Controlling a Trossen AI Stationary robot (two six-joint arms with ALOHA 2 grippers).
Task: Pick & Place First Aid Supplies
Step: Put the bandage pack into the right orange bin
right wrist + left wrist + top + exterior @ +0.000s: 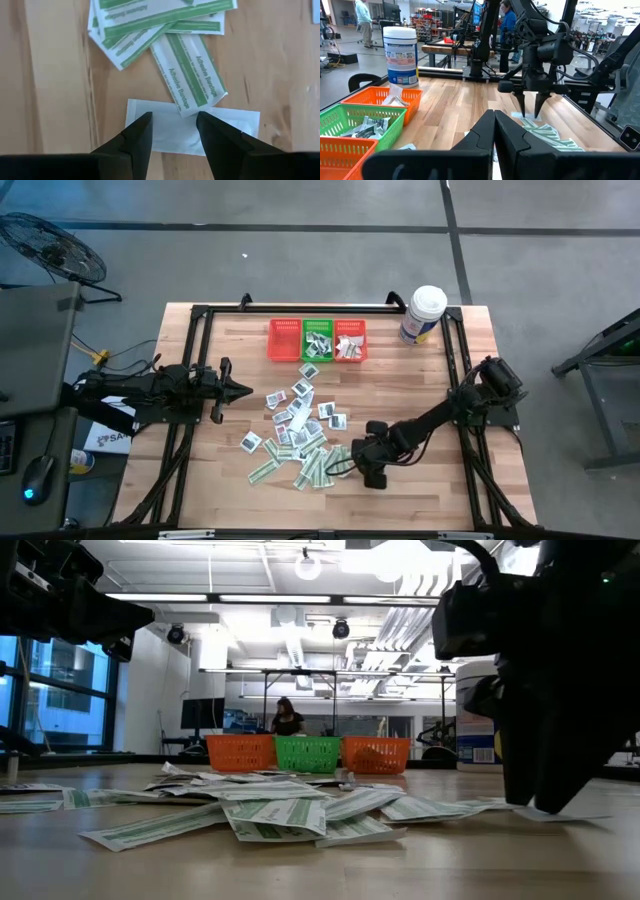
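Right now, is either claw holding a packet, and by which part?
Nothing is held. The right claw is open, tips poised over a plain white packet on the table. The left claw is shut on nothing, away from the pile.

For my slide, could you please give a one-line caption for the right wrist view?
Open right gripper poised over a plain white packet that lies partly under a green-and-white adhesive bandage strip on the wooden table.

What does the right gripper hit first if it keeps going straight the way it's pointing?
Most likely the plain white packet. The right gripper points down at the table with open jaws straddling that packet's middle, just below the overlapping green-and-white strip. How much gap is left is hard to judge.
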